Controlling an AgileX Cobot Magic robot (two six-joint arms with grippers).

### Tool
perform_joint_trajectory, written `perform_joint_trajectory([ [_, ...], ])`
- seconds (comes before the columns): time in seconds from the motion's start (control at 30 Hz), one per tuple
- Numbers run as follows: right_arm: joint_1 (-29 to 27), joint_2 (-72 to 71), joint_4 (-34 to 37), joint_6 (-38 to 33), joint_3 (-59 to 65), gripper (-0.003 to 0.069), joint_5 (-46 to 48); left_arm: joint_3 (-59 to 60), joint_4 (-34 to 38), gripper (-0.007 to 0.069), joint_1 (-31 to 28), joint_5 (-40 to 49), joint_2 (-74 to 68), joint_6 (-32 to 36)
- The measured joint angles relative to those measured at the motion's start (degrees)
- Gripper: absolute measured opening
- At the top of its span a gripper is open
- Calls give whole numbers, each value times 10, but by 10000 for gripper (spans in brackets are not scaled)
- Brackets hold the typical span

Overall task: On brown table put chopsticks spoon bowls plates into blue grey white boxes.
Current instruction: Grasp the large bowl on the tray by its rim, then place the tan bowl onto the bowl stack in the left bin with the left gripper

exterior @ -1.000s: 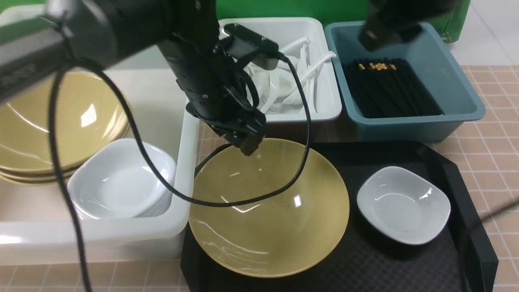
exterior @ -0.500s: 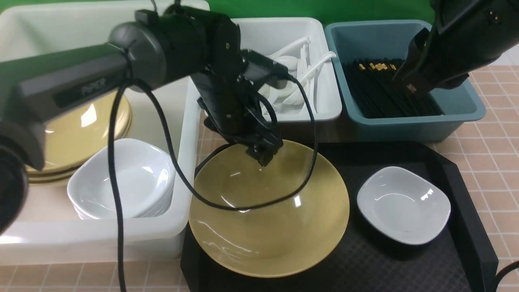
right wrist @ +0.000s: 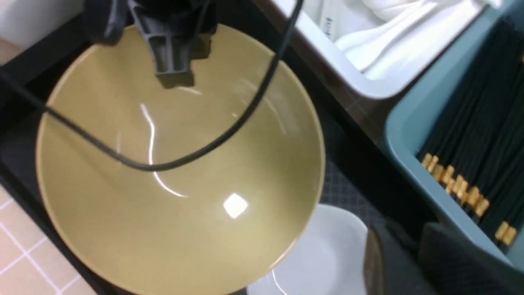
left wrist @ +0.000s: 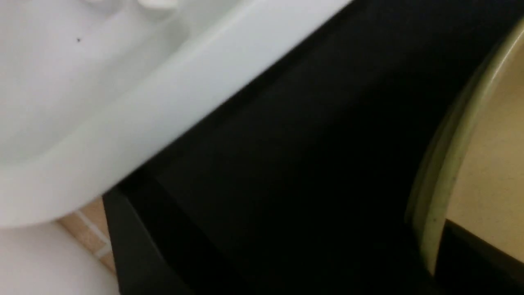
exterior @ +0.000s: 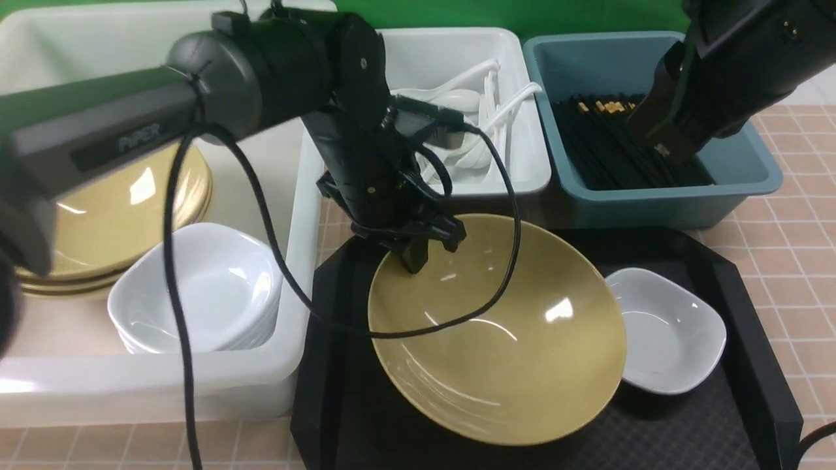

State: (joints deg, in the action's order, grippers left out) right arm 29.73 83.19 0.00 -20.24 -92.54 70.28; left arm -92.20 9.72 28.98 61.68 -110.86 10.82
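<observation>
The left gripper [exterior: 415, 253] has its jaws clamped on the far rim of the yellow bowl [exterior: 503, 346]. The bowl tilts over the black tray [exterior: 339, 391], its right edge overlapping the white plate [exterior: 679, 336]. A slip on that glossy rim could drop it onto the plate. The right gripper [exterior: 666, 149] is over the blue box [exterior: 653, 202]; its jaws are nearly closed.
</observation>
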Motion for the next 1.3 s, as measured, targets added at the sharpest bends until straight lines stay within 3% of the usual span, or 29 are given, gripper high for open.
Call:
perform_joint_trajectory([
  [0.07, 25, -1, 10, -16, -10, 41, -2, 2, 21, 11, -7, 3, 42, -3],
  [0.2, 81, -1, 16, -37, -40, 36, -8, 5, 67, 10, -45, 3, 114, 2],
  [0.33, 164, -2, 19, -55, -99, 36, -24, 5, 192, 8, -140, 11, 192, 23],
  [0.47, 218, -1, 19, -69, -155, 36, -32, 5, 243, 8, -287, 51, 252, 39],
  [0.63, 236, 2, 19, -71, -172, 36, -31, 34, 230, 8, -494, 78, 303, 52],
  [0.67, 236, 3, 19, -71, -172, 36, -31, 37, 227, 8, -503, 77, 306, 52],
  [0.77, 236, 13, 12, -72, -172, 36, -26, 89, 208, 8, -615, 47, 302, 54],
  [0.93, 236, 30, 0, -72, -172, 36, -13, 132, 210, 8, -641, -31, 242, 55],
  [1.13, 236, 39, 0, -72, -172, 36, 15, 136, 227, 32, -640, -63, 163, 59],
  [1.3, 236, 40, -6, -72, -172, 38, 20, 136, 221, 185, -641, -72, 132, 77],
])
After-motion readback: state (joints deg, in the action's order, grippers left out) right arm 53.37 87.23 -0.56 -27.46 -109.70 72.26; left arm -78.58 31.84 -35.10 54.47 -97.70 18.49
